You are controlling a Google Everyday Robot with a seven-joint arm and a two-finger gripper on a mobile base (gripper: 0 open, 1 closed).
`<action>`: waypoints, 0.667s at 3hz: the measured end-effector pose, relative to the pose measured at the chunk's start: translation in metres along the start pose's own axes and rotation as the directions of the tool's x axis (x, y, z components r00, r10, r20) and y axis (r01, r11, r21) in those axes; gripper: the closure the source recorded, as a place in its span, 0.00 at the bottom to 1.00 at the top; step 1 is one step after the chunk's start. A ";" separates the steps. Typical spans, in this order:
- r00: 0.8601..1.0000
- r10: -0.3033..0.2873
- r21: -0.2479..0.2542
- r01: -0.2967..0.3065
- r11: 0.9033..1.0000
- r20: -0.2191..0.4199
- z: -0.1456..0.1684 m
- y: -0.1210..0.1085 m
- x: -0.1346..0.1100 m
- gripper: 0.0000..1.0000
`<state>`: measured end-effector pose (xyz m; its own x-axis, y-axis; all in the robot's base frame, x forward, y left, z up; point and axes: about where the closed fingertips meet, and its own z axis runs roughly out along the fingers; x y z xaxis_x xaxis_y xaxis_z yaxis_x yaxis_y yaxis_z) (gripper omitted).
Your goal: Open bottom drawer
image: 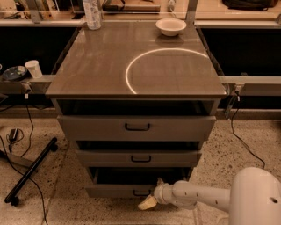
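While the cream-tipped white gripper [146, 203] hovered just below and right of the small black loop handle [141, 192], the grey-brown metal bottom drawer [109, 191] stretched level to both sides of that handle. Whether the gripper held anything could not be told.

We see our gripper [150, 198] low in front of the cabinet [210, 107], up against the front of the bottom drawer [109, 191] and just right of its small black handle [141, 193]. The white arm [197, 197] stretches away to the gripper's right. That drawer stands partly out, with a dark gap above it. Above the gripper sit the middle drawer [175, 158] and the top drawer [88, 127], both slightly out. Far above it, a white bowl [171, 26] and a bottle [91, 13] rest on the cabinet's top.
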<state>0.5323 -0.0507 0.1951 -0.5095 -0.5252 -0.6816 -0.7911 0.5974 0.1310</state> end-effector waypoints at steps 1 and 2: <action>1.000 -0.018 0.039 0.018 0.999 0.000 -0.034 0.036 0.026 0.00; 1.000 -0.019 0.039 0.019 0.999 0.002 -0.033 0.035 0.025 0.00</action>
<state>0.4806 -0.0629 0.2067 -0.4938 -0.5354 -0.6852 -0.7868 0.6107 0.0898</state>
